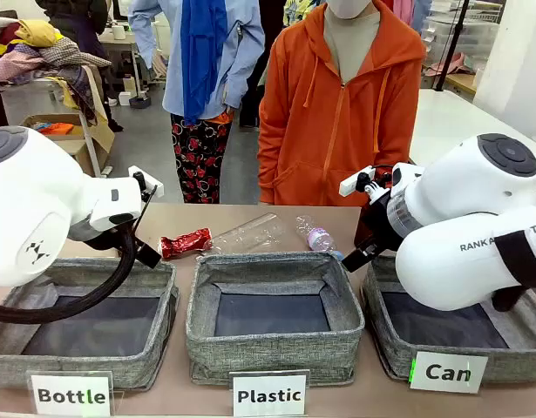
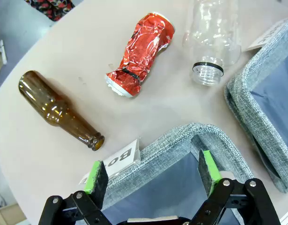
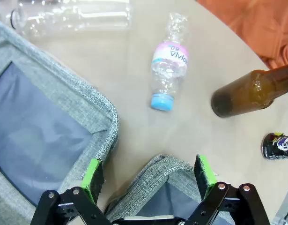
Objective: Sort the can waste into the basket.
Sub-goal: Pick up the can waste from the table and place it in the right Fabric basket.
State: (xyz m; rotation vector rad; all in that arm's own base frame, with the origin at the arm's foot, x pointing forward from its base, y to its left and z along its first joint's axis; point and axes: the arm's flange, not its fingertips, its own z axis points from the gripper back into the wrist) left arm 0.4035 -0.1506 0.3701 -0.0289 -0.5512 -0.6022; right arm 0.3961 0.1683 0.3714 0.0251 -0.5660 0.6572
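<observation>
A crushed shiny red can (image 1: pixel 186 243) lies on the table behind the "Bottle" bin; in the left wrist view this red can (image 2: pixel 140 52) sits beyond my left gripper (image 2: pixel 153 176), which hangs open and empty over that bin's far corner. A dented dark blue can (image 3: pixel 278 145) shows at the right edge of the right wrist view, on the table. My right gripper (image 3: pixel 148 176) is open and empty above the far corner of the basket (image 3: pixel 158 173). The basket (image 1: pixel 398 361), grey woven with a "Can" label (image 1: pixel 448 373), stands at front right.
Grey bins labelled "Bottle" (image 1: pixel 154 300) and "Plastic" (image 1: pixel 276 261) stand left and middle. Brown glass bottles (image 2: pixel 59 110) (image 3: pixel 256 91), a large clear plastic bottle (image 2: pixel 212 37) and a small capped one (image 3: pixel 168 75) lie on the table. A person in an orange hoodie (image 1: pixel 337 113) stands at the far side.
</observation>
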